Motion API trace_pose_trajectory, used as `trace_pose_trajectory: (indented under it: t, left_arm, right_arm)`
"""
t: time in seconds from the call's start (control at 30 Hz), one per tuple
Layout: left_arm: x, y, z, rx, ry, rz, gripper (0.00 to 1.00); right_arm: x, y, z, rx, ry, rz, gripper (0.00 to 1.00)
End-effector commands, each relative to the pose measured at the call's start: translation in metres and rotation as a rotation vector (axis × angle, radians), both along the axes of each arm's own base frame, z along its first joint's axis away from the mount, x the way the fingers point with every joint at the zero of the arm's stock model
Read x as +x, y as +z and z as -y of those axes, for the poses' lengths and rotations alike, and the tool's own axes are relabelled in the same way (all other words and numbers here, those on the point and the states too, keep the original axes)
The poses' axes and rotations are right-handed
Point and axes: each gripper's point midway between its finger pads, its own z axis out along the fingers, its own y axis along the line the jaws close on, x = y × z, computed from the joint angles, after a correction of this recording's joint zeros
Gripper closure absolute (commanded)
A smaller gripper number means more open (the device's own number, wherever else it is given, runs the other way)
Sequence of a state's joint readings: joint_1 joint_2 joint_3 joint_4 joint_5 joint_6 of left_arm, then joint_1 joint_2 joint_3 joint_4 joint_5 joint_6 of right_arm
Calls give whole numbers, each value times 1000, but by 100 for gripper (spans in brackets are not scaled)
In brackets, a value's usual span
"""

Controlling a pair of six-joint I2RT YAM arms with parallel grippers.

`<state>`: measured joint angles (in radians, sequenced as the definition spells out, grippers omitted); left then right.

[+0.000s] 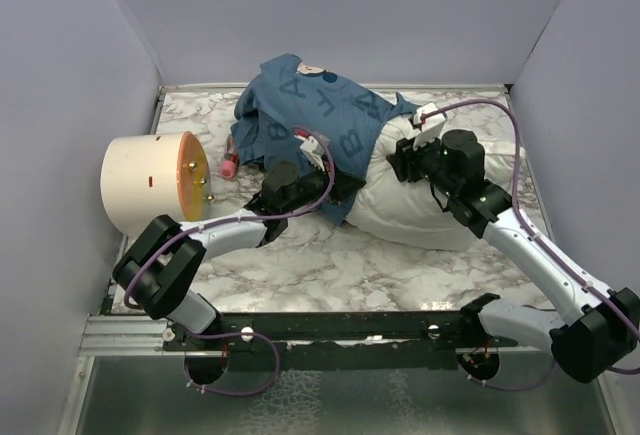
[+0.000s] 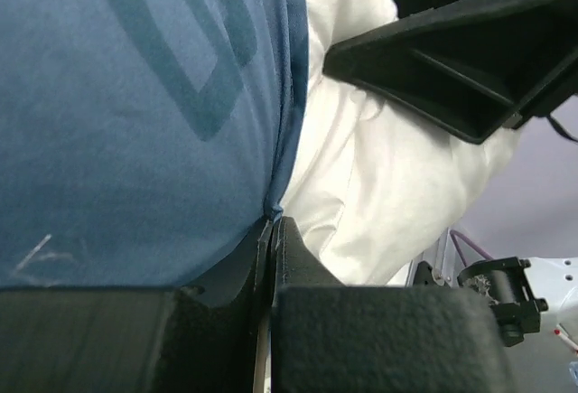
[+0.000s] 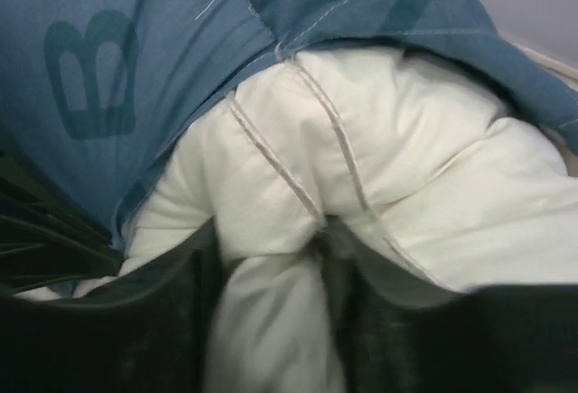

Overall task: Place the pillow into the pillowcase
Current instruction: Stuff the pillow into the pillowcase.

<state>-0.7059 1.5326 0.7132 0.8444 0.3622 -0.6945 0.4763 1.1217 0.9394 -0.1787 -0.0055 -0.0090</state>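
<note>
Top external: plump white pillow [image 1: 440, 210] lies far right on the tabletop [image 1: 330, 265], with its left end under the blue lettered pillowcase [image 1: 310, 115], which is bunched toward the far edge. Left gripper [image 2: 271, 230] is clamped on the case hem. Right gripper [image 3: 271, 321] straddles a pillow fold; can't tell if it grips. Suggest pulling the hem taut and open, then shoving the pillow left in short strokes.

Only left end of pillow [image 1: 435, 205] inside pillowcase [image 1: 300, 115]; right gripper [image 3: 271, 271] blurred.
</note>
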Motion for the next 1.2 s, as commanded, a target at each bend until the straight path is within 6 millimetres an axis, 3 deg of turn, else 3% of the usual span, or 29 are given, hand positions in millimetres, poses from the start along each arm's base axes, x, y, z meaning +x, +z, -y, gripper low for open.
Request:
trace_pose_trajectory:
  t: [0.0,0.07,0.13,0.27,0.37,0.47,0.6,0.63,0.7,0.8,0.93,1.0,1.1,1.17]
  left_arm:
    - [-16,7,2,106,-56,17,100]
    - [-13,38,1,93,-48,81,100]
    - [-12,75,3,65,-52,147,100]
    - [-21,139,10,0,-93,258,100]
    - [-37,156,25,-25,-172,288,100]
    - [-57,138,45,-57,-264,241,100]
    - [-73,76,50,-115,-307,108,100]
    - [-75,69,50,-130,-309,98,100]
    - [-75,34,49,-103,-303,49,100]
    - [-69,0,46,-64,-282,11,100]
    - [-47,-26,27,-71,-208,-53,100]
    - [-34,-34,16,-74,-170,-77,100]
    - [-17,-40,6,-68,-139,-87,100]
    - [-10,-45,6,-59,-139,-97,100]
  right_arm:
    - [-33,-79,9,-57,-5,-261,74]
    - [-43,-97,-12,18,85,-322,89]
    - [-51,-118,-31,90,172,-370,97]
    - [-59,-136,-65,243,297,-444,99]
    - [-47,-126,-88,372,352,-412,99]
    - [-15,-95,-105,485,352,-289,99]
    - [17,-56,-111,577,319,-127,99]
    - [21,-50,-109,591,307,-95,99]
    - [25,-47,-106,608,281,-67,99]
    - [17,-53,-100,552,298,-51,95]
    - [-6,-50,-67,405,269,15,57]
    - [-19,-37,-47,322,232,66,42]
    - [-36,-2,-23,249,204,151,26]
    - [-45,37,-16,236,211,225,18]
